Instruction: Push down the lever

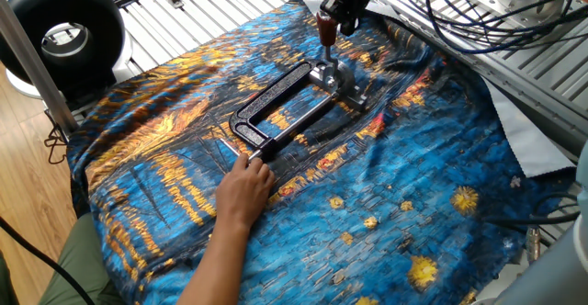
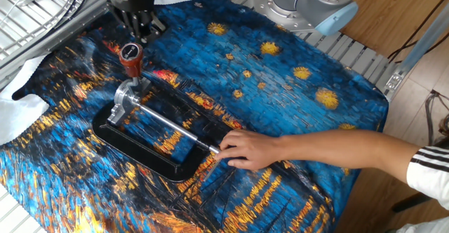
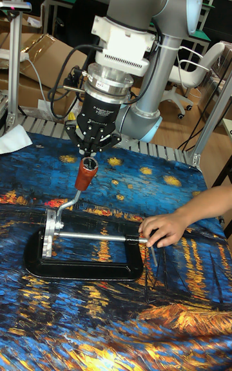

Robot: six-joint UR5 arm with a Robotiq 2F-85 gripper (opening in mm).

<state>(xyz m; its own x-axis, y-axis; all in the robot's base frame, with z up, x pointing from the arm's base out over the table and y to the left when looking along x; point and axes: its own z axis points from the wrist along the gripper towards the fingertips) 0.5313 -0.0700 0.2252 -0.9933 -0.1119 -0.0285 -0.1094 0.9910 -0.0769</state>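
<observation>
Your desk (image 1: 220, 11) is slatted aluminium under a blue-and-orange painted cloth (image 1: 386, 204). Wood flooring (image 1: 23, 158) lies beside it; behind you see cardboard boxes (image 3: 38, 55) and a white office chair (image 3: 196, 81).

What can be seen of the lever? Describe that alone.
The lever is a slim silver metal arm with a dark red rubbery grip, standing raised and slightly tilted from the silver bracket at one end of the black clamp frame. The gripper hangs just above its tip; contact cannot be told.
</observation>
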